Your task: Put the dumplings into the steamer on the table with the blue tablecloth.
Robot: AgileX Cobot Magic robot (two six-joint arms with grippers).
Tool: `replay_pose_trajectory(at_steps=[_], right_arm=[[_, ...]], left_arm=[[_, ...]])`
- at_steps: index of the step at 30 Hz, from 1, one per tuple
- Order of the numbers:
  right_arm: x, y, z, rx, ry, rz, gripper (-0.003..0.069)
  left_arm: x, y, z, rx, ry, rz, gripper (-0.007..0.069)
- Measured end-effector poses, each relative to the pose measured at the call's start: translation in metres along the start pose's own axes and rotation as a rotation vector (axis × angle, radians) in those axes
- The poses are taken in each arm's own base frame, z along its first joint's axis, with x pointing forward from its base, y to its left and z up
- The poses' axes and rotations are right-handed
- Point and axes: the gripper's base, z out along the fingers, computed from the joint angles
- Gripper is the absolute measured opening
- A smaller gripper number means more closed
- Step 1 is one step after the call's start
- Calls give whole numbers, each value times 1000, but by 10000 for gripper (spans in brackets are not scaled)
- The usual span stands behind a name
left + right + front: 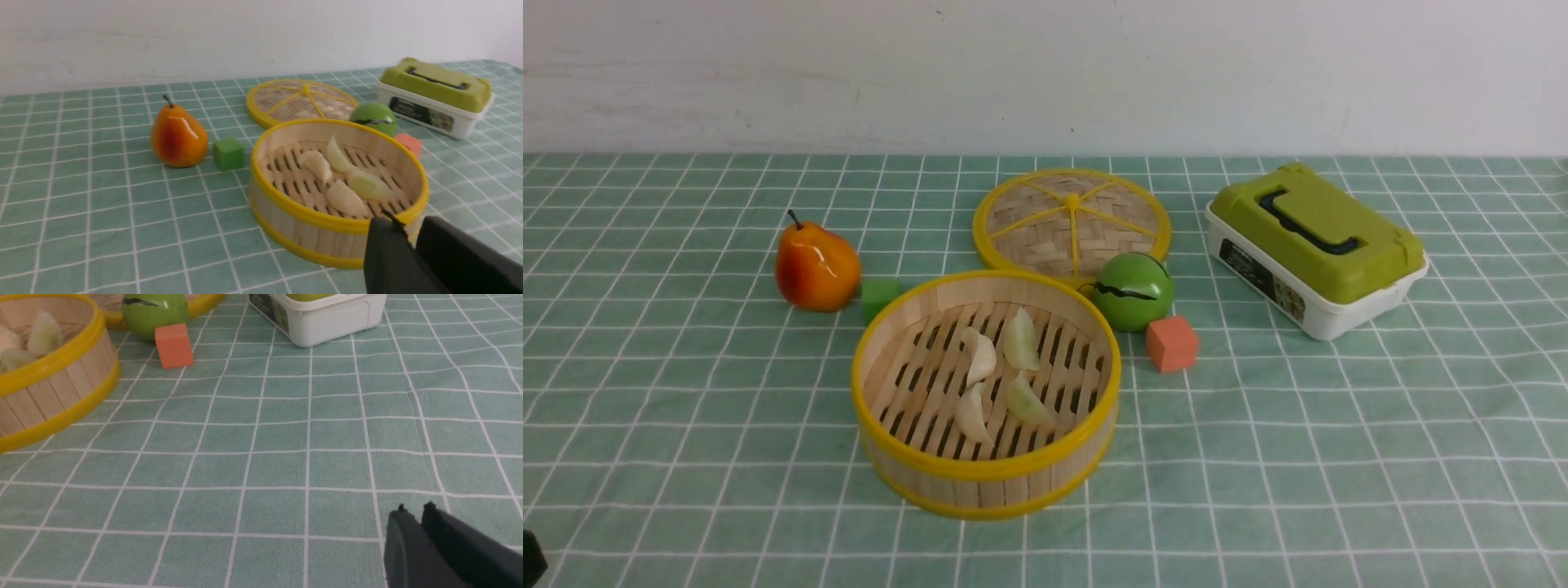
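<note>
Dumplings: all four dumplings lie on the slatted floor of the steamer, clustered near its middle; two are cream-white, two pale yellow-green.
Steamer: the round bamboo basket with yellow rim bands stands upright on my bench, near the centre of the front view.
Cloth: the blue tablecloth, pale green-teal with thin white grid lines, covers the whole bench.
Lid: the flat woven lid with yellow spokes lies just behind the steamer.
Left of the steamer: a green cube sits close to the rim, and an orange-red pear stands just beside the cube.
Right of the steamer: a green ball rests against the lid's edge, with an orange cube just in front of it.
Far right: a white box with a green lid sits well apart from the steamer.
My left pincer: slightly open with nothing between the tips, near the steamer's rim in my left wrist view.
My right pincer: pressed together and empty, above bare cloth, well apart from the steamer.
</note>
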Motion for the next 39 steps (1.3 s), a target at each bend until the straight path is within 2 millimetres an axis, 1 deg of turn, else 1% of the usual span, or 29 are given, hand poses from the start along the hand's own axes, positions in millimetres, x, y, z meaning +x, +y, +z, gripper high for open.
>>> replay_pose_trajectory(at_steps=[1, 4, 5, 7, 8, 9, 15, 17, 27, 39], right_arm=[[0, 0, 0, 0, 0, 0, 59], [0, 0, 0, 0, 0, 0, 62], [0, 0, 0, 1, 1, 1, 62], [0, 0, 0, 1, 1, 1, 62], [0, 0, 0, 0, 1, 2, 62], [0, 0, 0, 0, 1, 4, 62], [0, 0, 0, 0, 1, 4, 73], [0, 0, 0, 0, 1, 4, 75], [0, 0, 0, 0, 1, 4, 86], [0, 0, 0, 0, 2, 4, 95]], left_arm=[[3, 1, 1, -12, -10, -13, 105], [29, 11, 11, -121, -57, -107, 99], [42, 17, 15, -187, -77, -136, 79], [54, 22, 18, -235, -92, -158, 41], [63, 25, 20, -260, -77, -173, 6], [66, 26, 21, -270, -61, -177, -15], [91, 25, 20, -270, 181, -200, -14], [93, 24, 19, -254, 207, -189, -14], [93, 23, 20, -221, 224, -85, -14], [93, 22, 20, -212, 224, -95, -14]])
